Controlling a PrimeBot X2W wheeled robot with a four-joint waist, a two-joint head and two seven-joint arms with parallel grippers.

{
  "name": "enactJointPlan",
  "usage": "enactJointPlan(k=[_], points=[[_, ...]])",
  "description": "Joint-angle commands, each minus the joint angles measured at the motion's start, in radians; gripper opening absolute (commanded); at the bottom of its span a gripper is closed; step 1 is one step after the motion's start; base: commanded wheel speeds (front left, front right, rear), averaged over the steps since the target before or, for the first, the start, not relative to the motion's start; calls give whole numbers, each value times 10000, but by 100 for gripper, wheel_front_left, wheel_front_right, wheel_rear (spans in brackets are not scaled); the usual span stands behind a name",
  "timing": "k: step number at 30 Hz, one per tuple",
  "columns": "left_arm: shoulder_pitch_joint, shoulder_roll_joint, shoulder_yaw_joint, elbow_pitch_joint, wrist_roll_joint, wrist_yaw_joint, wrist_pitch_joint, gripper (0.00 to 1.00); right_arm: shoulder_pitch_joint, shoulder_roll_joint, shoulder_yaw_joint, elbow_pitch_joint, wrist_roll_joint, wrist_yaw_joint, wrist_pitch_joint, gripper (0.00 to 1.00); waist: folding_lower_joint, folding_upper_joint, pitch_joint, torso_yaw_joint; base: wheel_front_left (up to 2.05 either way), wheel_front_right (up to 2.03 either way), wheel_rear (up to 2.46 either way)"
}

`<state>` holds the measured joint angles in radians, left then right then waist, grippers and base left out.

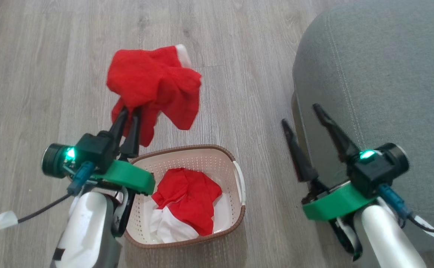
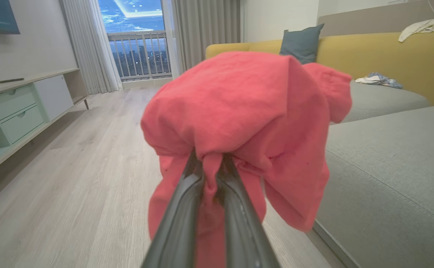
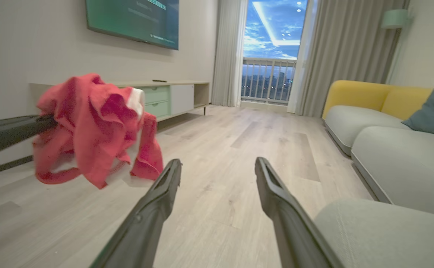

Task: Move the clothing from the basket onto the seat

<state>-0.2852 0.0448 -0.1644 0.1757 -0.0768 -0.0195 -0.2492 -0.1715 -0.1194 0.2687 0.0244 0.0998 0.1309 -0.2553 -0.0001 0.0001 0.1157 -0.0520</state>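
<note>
My left gripper [image 1: 130, 111] is shut on a red garment [image 1: 157, 83] with a white edge, held in the air above the floor beyond the basket. The same red garment [image 2: 246, 123] drapes over the closed fingertips [image 2: 192, 175], and hangs as a red bundle [image 3: 97, 126] left of my right fingers. The cream basket [image 1: 235, 156] sits on the floor below, holding another red piece [image 1: 189, 197] and a white piece [image 1: 172, 227]. My right gripper [image 1: 302, 113] stands open and empty at the edge of the grey-green seat [image 1: 388, 74].
Wooden floor [image 1: 53, 56] surrounds the basket. A low TV cabinet [image 2: 19, 108] lines the left wall. A yellow-backed sofa [image 2: 388, 56] with a blue cushion [image 2: 300, 42] and loose cloths stands beyond the seat. A balcony door [image 3: 269, 52] is at the far end.
</note>
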Motion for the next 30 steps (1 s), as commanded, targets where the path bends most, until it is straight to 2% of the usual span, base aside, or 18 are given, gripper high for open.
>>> enactJointPlan(k=[1,7,13,22,30], points=[[-373,70,263,-422,84,-47,-126,0,-194,-103,290,-404,87,-2,-65,100,1,-1,7,2,0,0,0],[-433,91,-140,-633,348,-522,-126,0,-399,-739,1097,-857,525,-2,-65,100,1,-1,-4,-8,0,0,0],[-479,345,-1104,-848,659,-908,-126,0,-659,-1193,1449,-780,655,-2,-65,100,1,-1,-9,35,0,0,0],[-496,692,-2398,-730,549,-1075,-126,0,-1019,-1606,2073,61,627,-2,-65,100,1,-1,-119,146,0,0,0],[-781,1120,-3890,-648,187,-1108,-126,0,-1557,-2037,3107,562,325,-2,-65,100,1,-1,-63,251,0,0,0]])
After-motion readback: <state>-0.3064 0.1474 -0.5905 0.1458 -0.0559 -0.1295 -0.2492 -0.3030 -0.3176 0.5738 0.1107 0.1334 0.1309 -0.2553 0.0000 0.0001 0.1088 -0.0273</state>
